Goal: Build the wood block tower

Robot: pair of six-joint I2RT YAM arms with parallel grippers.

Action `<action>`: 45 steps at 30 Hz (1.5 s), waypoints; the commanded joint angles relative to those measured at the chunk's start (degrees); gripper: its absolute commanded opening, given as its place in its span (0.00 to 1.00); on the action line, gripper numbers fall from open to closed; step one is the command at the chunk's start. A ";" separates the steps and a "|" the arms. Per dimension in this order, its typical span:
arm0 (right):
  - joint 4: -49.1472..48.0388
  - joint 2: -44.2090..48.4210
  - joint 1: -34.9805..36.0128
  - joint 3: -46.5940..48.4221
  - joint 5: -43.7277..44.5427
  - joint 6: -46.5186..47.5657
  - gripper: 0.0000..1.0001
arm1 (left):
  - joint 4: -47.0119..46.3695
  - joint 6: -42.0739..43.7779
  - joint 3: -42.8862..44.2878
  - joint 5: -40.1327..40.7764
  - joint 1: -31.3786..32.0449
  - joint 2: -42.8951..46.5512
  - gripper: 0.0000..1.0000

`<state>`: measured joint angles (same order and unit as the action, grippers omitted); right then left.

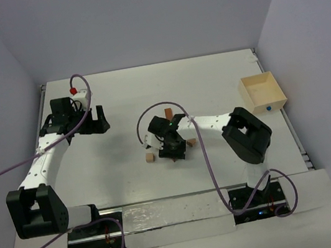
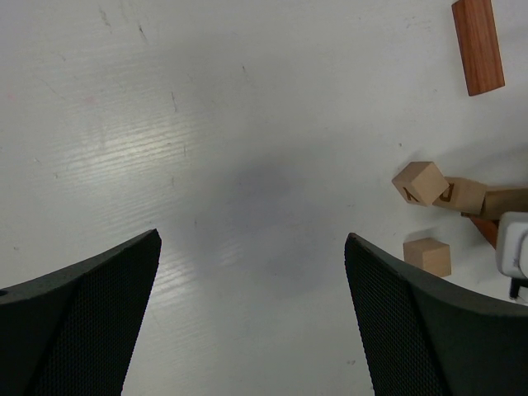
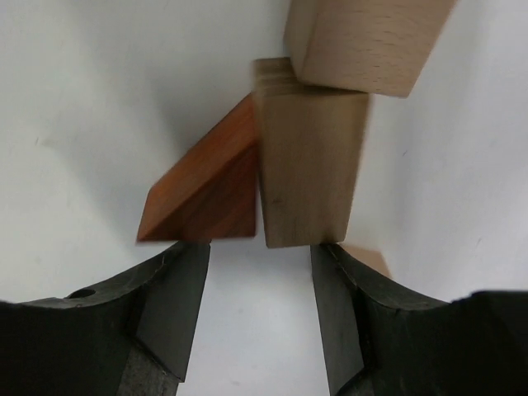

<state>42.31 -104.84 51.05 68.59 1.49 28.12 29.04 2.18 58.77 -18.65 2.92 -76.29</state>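
In the right wrist view my right gripper (image 3: 260,252) is open, with nothing between its fingers. Just past its tips lie a reddish-brown wedge (image 3: 206,194) and a tan block (image 3: 309,165) side by side, touching. Another tan block (image 3: 363,37) rests over the far end. From above, the right gripper (image 1: 172,143) hangs over these pieces mid-table and hides any tower. A tan cube (image 1: 150,157) lies to its left and a reddish-brown block (image 1: 167,112) behind it. My left gripper (image 1: 93,124) is open and empty, far to the left. Its wrist view shows the left gripper (image 2: 252,239) over bare table, with tan cubes (image 2: 419,181) at the right.
A pale wooden box (image 1: 262,93) with a blue dot stands at the right edge of the table. A small white unit with a red knob (image 1: 74,90) sits at the back left. A reddish-brown bar (image 2: 478,45) lies apart from the cluster. Purple cables trail from both arms.
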 commanded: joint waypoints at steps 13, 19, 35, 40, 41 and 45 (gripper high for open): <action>-4.82 -3.70 -1.92 8.37 -0.42 -1.24 0.51 | -1.36 0.32 0.82 -0.48 -0.90 1.34 0.99; -3.75 -3.25 -1.75 11.66 -0.01 0.33 0.60 | -1.36 0.03 1.17 -0.85 -0.90 0.79 0.99; -0.63 -7.66 0.81 12.89 -0.96 9.76 0.60 | -0.39 0.81 1.61 0.37 -0.90 1.32 0.99; -1.70 -8.21 0.98 12.36 -0.78 13.29 0.59 | -0.30 0.63 1.73 0.11 -0.98 1.15 0.99; -1.53 -8.67 0.98 12.58 -0.78 14.07 0.58 | -0.26 0.63 1.75 0.10 -0.94 1.06 0.99; -0.81 -10.30 0.98 14.40 -0.53 15.66 0.55 | -0.04 0.63 2.05 0.20 -0.98 0.79 0.99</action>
<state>41.10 -113.47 51.62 81.06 0.91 40.76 29.10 2.22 58.74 -18.28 2.39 -76.27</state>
